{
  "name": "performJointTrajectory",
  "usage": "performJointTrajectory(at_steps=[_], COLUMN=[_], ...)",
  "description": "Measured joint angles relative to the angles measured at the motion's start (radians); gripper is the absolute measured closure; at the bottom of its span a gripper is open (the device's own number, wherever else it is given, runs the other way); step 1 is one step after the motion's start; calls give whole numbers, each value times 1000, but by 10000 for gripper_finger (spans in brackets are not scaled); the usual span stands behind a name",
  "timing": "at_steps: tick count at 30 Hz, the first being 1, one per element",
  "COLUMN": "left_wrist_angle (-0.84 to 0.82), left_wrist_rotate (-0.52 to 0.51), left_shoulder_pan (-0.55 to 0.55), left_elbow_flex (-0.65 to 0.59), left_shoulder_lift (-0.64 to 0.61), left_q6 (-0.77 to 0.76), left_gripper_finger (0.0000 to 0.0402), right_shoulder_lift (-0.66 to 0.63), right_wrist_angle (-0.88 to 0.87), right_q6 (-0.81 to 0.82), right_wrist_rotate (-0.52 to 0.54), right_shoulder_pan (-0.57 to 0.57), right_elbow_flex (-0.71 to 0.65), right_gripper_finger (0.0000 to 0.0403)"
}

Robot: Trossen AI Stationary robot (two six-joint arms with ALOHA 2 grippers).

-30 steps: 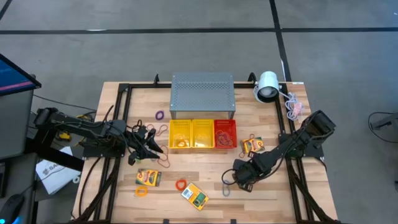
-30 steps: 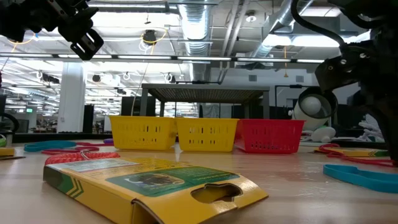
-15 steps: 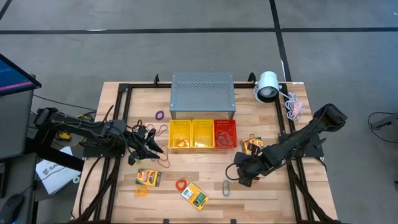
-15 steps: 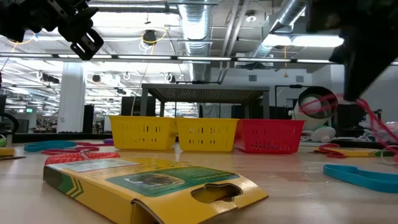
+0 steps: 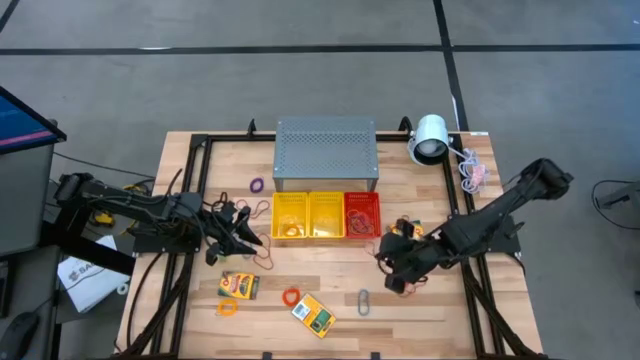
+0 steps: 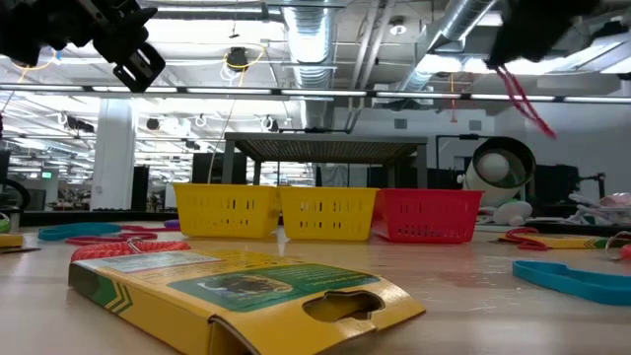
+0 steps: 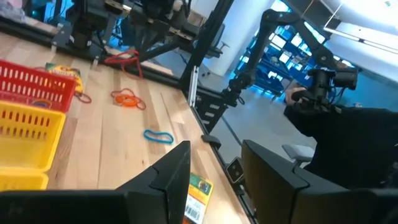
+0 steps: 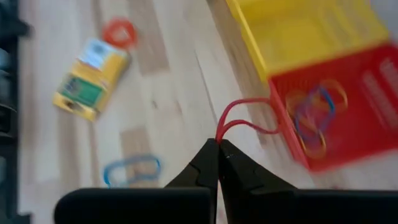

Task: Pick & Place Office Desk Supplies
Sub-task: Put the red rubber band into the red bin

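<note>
My right gripper point(image 5: 389, 262) hangs above the table, near-right of the red basket point(image 5: 362, 214), shut on a thin red band loop point(image 8: 244, 119). The low view shows that loop point(image 6: 523, 99) dangling high over the table. On the wood lie yellow-and-green card boxes point(image 5: 238, 285) point(image 5: 313, 313) point(image 5: 405, 233), a blue rubber band point(image 5: 363, 301), orange loops point(image 5: 291, 296) and a purple band point(image 5: 256, 185). My left gripper point(image 5: 240, 240) waits at the left, open and holding nothing, its fingers point(image 7: 177, 171) level above the table. My right gripper pinches one end of the red band loop point(image 8: 221, 133) between its two shut fingertips. The fingers slant down from the table's right side. The rest of the loop sticks out past the tips and hangs slack, clear of the table.
Two yellow baskets point(image 5: 291, 215) point(image 5: 326, 214) stand in a row with the red one, which holds several bands point(image 8: 314, 121). Behind them stands a grey perforated box point(image 5: 326, 153). A white round device point(image 5: 430, 138) and a pink cord point(image 5: 472, 172) sit at the far right.
My right gripper has risen from the table near the blue rubber band and drifted a little toward the red basket. It has carried the red band up with it, and the band is now lifted clear of the wood. The left arm has kept still.
</note>
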Motion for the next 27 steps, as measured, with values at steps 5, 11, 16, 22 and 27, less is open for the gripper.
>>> performJointTrajectory(at_steps=[5, 11, 16, 22, 27], left_wrist_angle=[28, 53, 122, 186, 269], left_wrist_rotate=[0, 0, -6, -33, -53], left_shoulder_pan=[0, 0, -17, -27, -27], left_elbow_flex=[0, 0, 1, 1, 1], left_shoulder_lift=[0, 0, 9, 66, 132], left_q6=[1, 0, 1, 2, 38], left_gripper_finger=[260, 260, 260, 260, 260], right_shoulder_lift=[-15, -4, 10, 12, 12], right_wrist_angle=[126, 146, 218, 242, 249], right_q6=[-113, -172, -268, -373, -460], right_wrist_rotate=[8, 5, -3, -9, -13], right_shoulder_pan=[-7, -45, -75, -118, -165], right_elbow_flex=[0, 0, 1, 2, 2], right_gripper_finger=[403, 403, 403, 403, 403])
